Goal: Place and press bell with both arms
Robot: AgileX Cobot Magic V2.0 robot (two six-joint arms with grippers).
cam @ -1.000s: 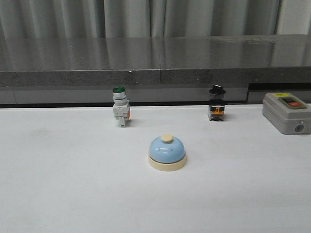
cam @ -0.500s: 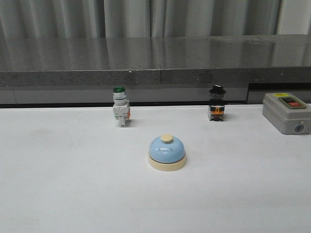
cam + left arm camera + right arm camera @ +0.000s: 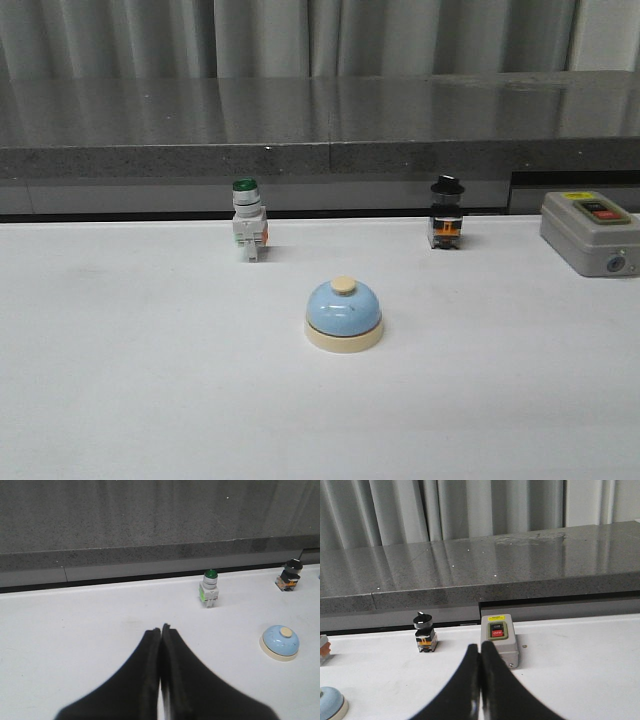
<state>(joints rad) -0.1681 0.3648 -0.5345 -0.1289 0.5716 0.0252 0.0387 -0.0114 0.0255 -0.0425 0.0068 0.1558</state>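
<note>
At right wrist view's edge the bell (image 3: pixel 331 702) is cropped; both hands (image 3: pixel 160 628) (image 3: pixel 480 646) shut, apart from each other.

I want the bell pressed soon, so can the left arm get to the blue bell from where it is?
Probably yes: the left gripper is shut and empty, with only bare white table between it and the bell.

White table (image 3: pixel 120 380) bearing bell (image 3: pixel 344 314), green-capped switch (image 3: pixel 248 232), black-capped switch (image 3: pixel 446 213), grey control box (image 3: pixel 590 233).
</note>
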